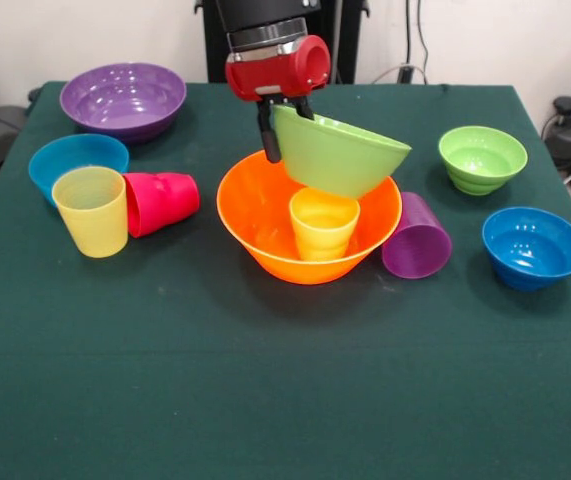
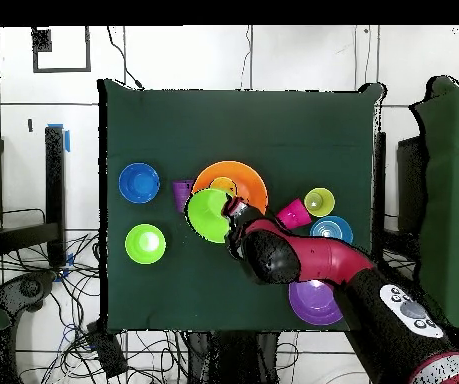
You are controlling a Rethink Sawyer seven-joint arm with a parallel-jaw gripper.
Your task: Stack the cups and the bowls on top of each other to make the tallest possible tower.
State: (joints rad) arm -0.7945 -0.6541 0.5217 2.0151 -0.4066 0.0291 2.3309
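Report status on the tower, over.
Gripper shut on large green bowl, held tilted above orange bowl. Yellow-orange cup upright inside it. Nothing blocking.

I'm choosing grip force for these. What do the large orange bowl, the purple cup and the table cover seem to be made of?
Large orange bowl: likely smooth glossy plastic, with light glare on its inner wall. Purple cup, lying on its side: probably ribbed plastic, with fine rings round its wall. Table cover: seemingly matte dark green cloth, without shine.

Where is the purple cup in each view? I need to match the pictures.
Front view: purple cup lies on its side, right of the large orange bowl.
Overhead view: purple cup sits left of the orange bowl.
Shared landmark: the orange bowl.
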